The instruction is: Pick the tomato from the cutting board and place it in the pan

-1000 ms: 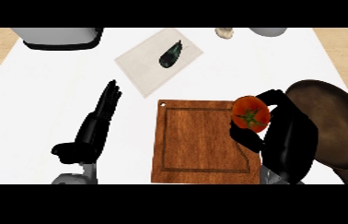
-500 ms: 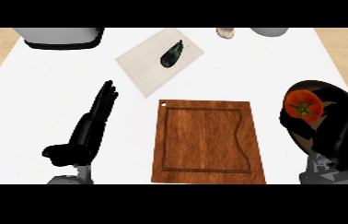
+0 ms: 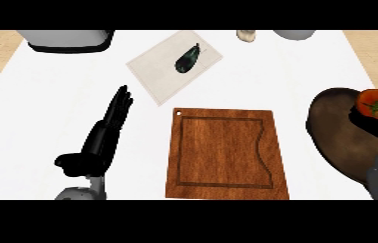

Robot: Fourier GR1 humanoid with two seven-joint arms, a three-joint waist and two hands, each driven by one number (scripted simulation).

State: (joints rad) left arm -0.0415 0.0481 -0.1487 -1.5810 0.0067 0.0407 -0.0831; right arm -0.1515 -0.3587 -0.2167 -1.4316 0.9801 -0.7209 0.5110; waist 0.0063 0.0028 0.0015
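The right hand [image 3: 363, 118] is clamped on the tomato [image 3: 368, 101] above the pan [image 3: 332, 132], near the frame edge. Risk: release beyond the far rim sends it rolling off. The left hand [image 3: 103, 137] rests with fingers straight and together.

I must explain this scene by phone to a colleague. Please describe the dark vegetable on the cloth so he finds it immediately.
Start at the brown wooden cutting board in the middle of the white counter. Just beyond its far left corner lies a pale square cloth, turned diagonally. The eggplant lies on it: small, long, glossy and nearly black, the only thing on the cloth.
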